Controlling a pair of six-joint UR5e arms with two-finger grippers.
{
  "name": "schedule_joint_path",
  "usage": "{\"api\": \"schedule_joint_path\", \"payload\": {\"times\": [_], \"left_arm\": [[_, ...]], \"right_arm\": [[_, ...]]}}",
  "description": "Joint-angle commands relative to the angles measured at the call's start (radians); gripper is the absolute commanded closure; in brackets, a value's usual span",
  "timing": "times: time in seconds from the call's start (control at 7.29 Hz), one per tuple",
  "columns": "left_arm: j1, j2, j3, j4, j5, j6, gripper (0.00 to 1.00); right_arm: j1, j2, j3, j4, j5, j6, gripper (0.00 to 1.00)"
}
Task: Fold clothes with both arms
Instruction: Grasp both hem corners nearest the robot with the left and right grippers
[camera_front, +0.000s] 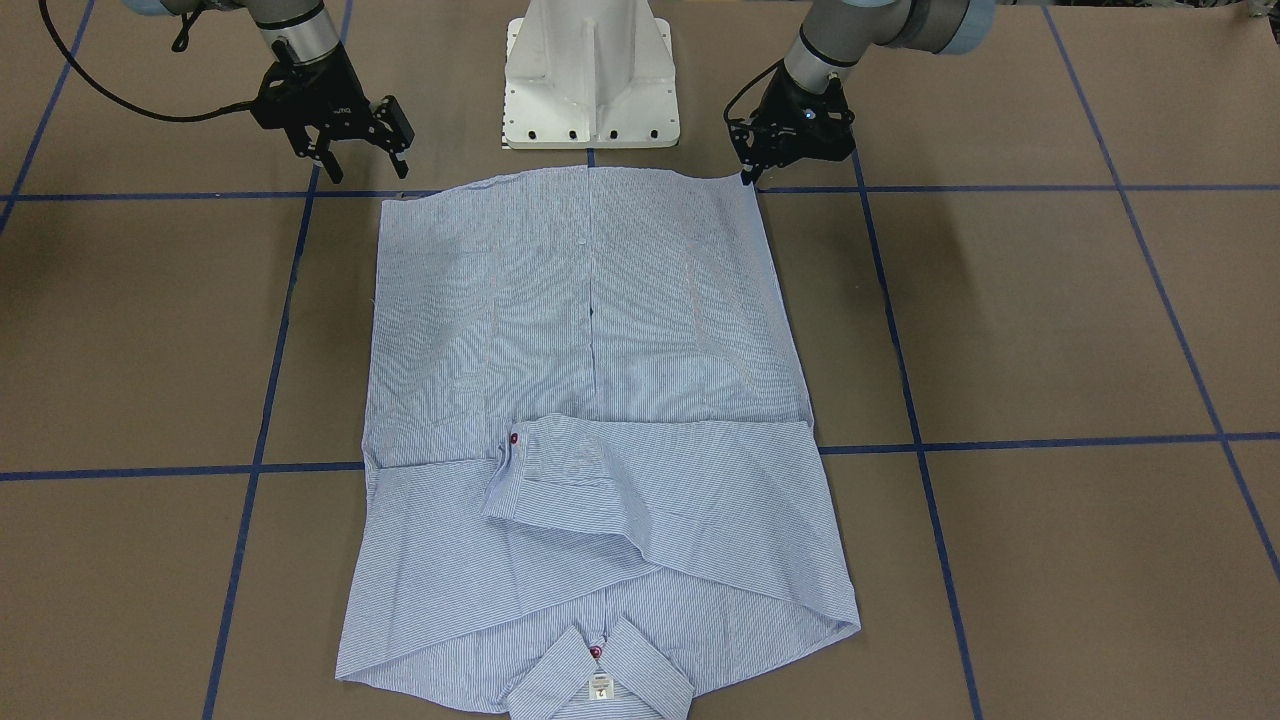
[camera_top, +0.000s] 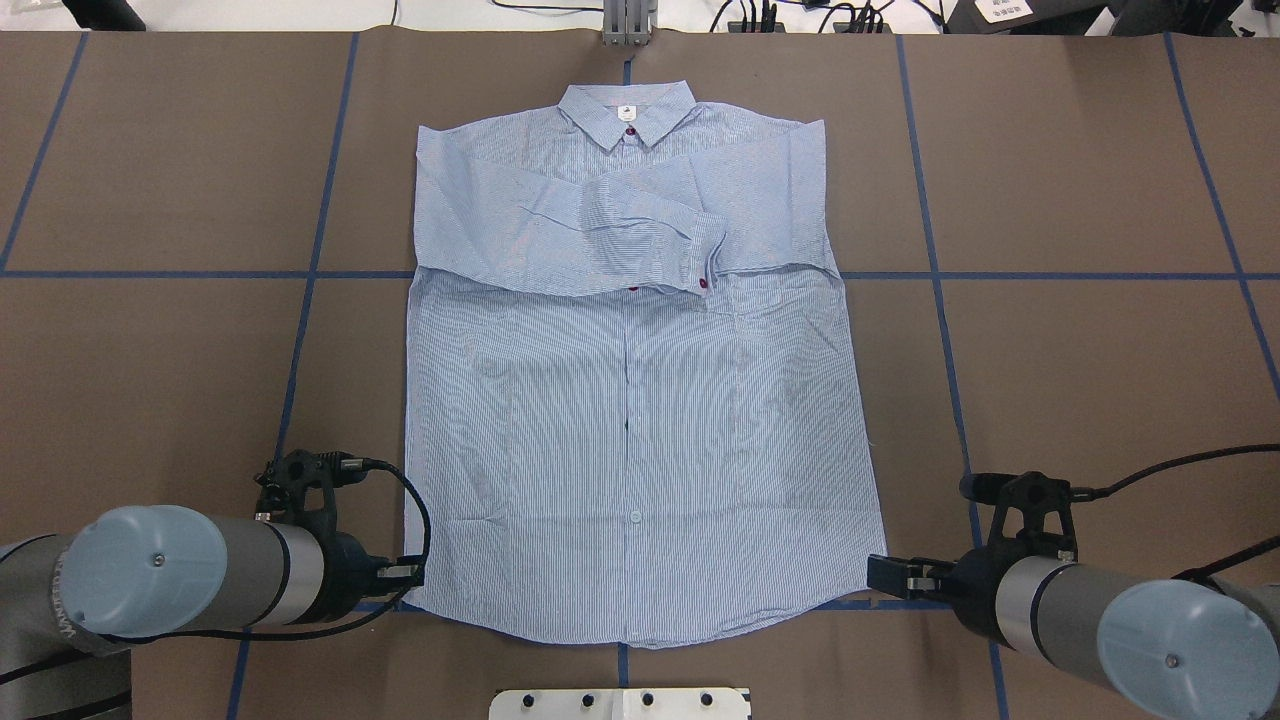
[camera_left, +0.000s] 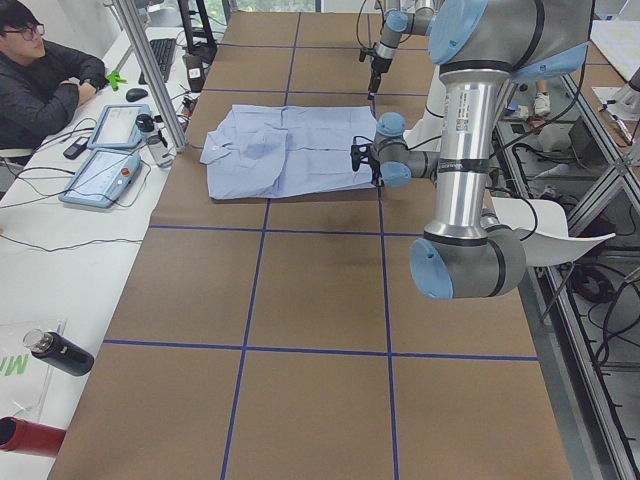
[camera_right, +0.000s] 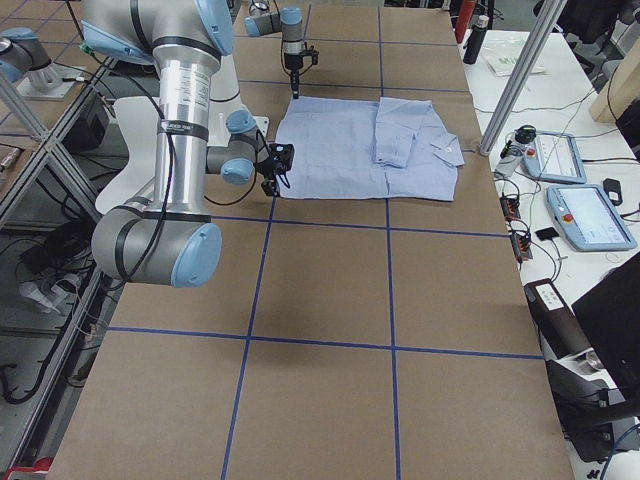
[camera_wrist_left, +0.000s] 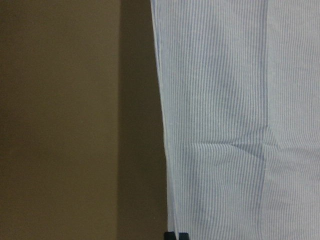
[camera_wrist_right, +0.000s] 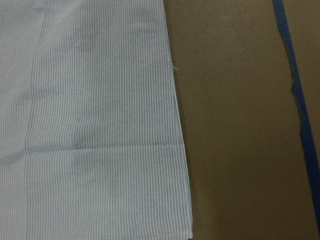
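The light blue-and-white striped shirt (camera_front: 600, 330) (camera_top: 630, 420) lies flat and buttoned, with both sleeves folded across the chest and the collar (camera_top: 627, 112) at the far end from the robot. My left gripper (camera_front: 748, 178) (camera_top: 410, 576) is at the hem corner on its side, shut on the shirt's edge. In the left wrist view its fingertips (camera_wrist_left: 171, 235) sit pressed together on that edge. My right gripper (camera_front: 367, 172) (camera_top: 880, 577) hangs open just outside the other hem corner, with nothing between its fingers. The right wrist view shows only the shirt (camera_wrist_right: 90, 125) and bare table.
The white pedestal base (camera_front: 590, 80) stands just behind the hem. Blue tape lines (camera_front: 1000, 440) grid the brown table. A seated person (camera_left: 40, 80) and control tablets (camera_left: 100, 170) are beyond the collar end, and a dark bottle (camera_left: 60, 352) lies off the table.
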Motion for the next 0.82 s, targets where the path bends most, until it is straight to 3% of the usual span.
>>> {"api": "schedule_joint_path", "payload": {"times": [0.0, 0.14, 0.69], "left_arm": [[0.000, 0.002, -0.023, 0.003, 0.002, -0.005, 1.00], [0.000, 0.002, -0.026, 0.005, 0.002, -0.005, 1.00], [0.000, 0.002, -0.027, 0.006, 0.002, -0.005, 1.00]], "right_arm": [[-0.056, 0.026, -0.050, 0.003, -0.091, 0.020, 0.30], [-0.057, 0.028, -0.054, 0.003, -0.096, 0.020, 0.36], [-0.078, 0.028, -0.084, 0.003, -0.162, 0.018, 0.47]]}}
